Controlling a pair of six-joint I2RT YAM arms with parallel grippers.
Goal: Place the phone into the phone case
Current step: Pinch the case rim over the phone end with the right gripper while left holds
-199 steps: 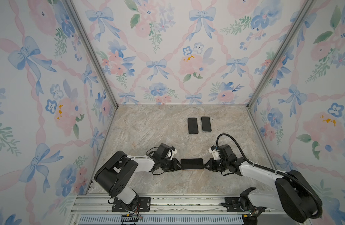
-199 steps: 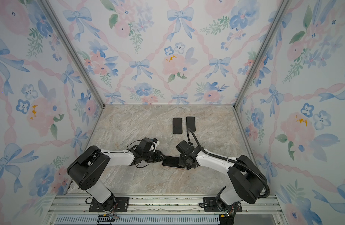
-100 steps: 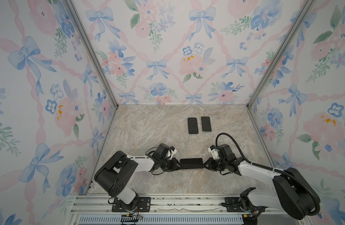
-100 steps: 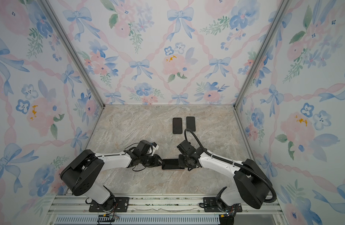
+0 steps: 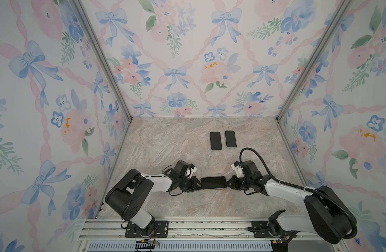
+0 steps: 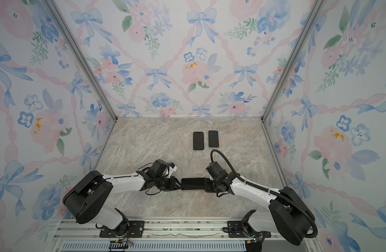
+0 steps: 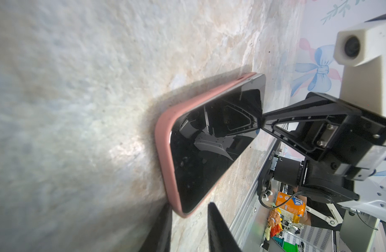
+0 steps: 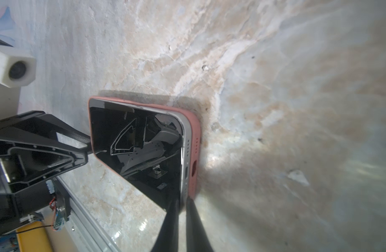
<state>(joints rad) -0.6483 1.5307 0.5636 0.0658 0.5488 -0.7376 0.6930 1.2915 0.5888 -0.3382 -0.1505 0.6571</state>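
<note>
The phone (image 5: 213,182) (image 6: 193,184), black screen up, lies flat in the salmon-pink phone case (image 7: 163,157) (image 8: 195,139) at the front middle of the marble table. Its silver edge (image 8: 185,152) stands a little above the case rim at the right end. My left gripper (image 5: 198,185) (image 7: 188,206) is open at the left end. One finger touches the case's corner and the other stands apart from it. At the right end my right gripper (image 5: 228,185) (image 8: 181,201) is part open at the phone's corner, one finger on the screen side, one by the case rim.
Two more black slabs (image 5: 215,140) (image 5: 230,139) lie side by side at the back of the table. Floral walls (image 5: 113,135) close in the left, back and right sides. A metal rail (image 5: 187,229) runs along the front edge.
The right wrist has turned a little at the phone's right end. The phone has turned a little and the left gripper has moved towards the front.
</note>
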